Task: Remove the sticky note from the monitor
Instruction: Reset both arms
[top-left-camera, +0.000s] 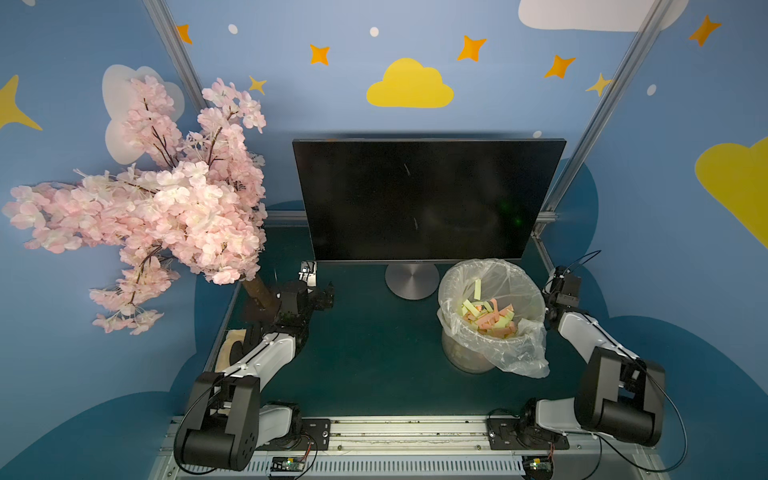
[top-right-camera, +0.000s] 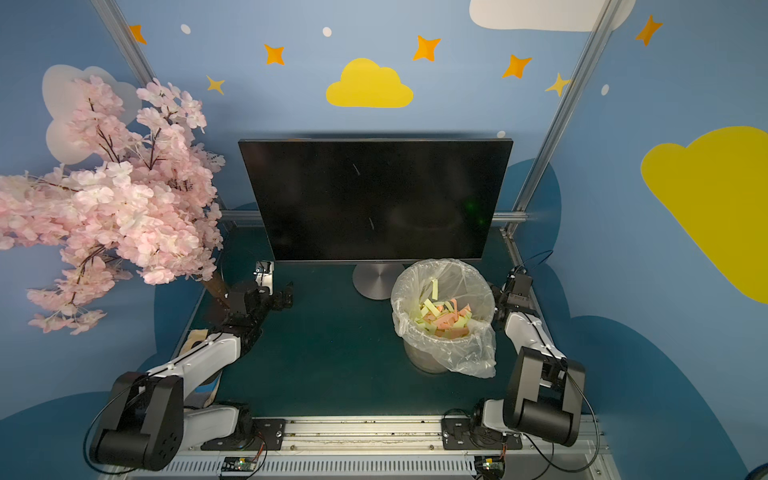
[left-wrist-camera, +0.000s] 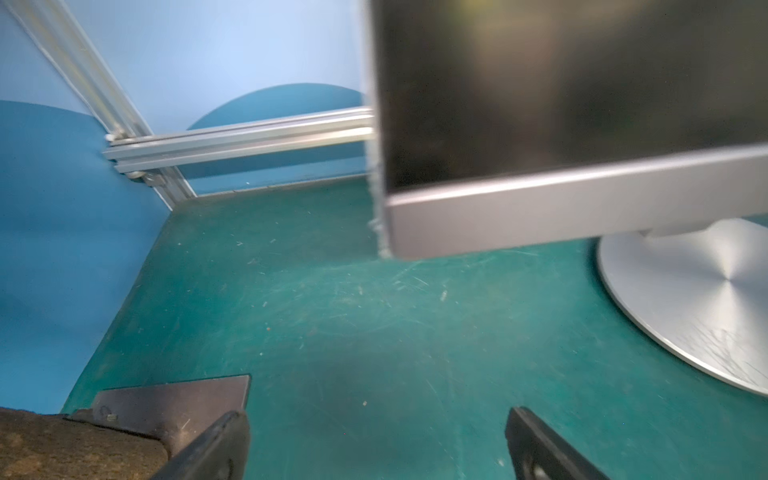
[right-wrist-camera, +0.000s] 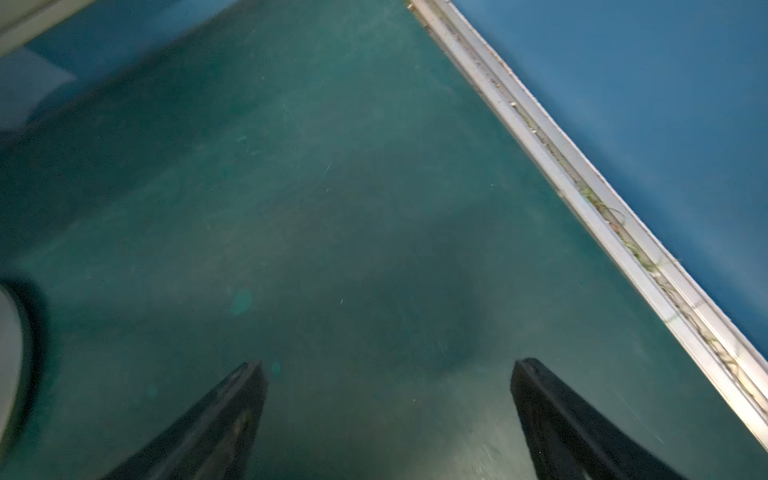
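Note:
The monitor (top-left-camera: 428, 199) (top-right-camera: 374, 199) stands at the back of the green table on its round grey base (top-left-camera: 411, 280). Its black screen is bare in both top views, and the sticky note is out of view. My left gripper (top-left-camera: 322, 291) (left-wrist-camera: 376, 432) hovers low near the monitor's lower left corner (left-wrist-camera: 561, 83), open, with only table between its fingers. Beside the table's right rail my right gripper (top-left-camera: 561, 295) (right-wrist-camera: 388, 374) points down at bare mat, open and empty.
A clear bin lined with a plastic bag (top-left-camera: 519, 353) holds yellow and pink paper strips, in front of the monitor's right half. A pink blossom tree (top-left-camera: 166, 208) overhangs the left arm. Its dark base plate (left-wrist-camera: 174, 399) lies beside my left finger. Aluminium rails (right-wrist-camera: 582, 187) border the table.

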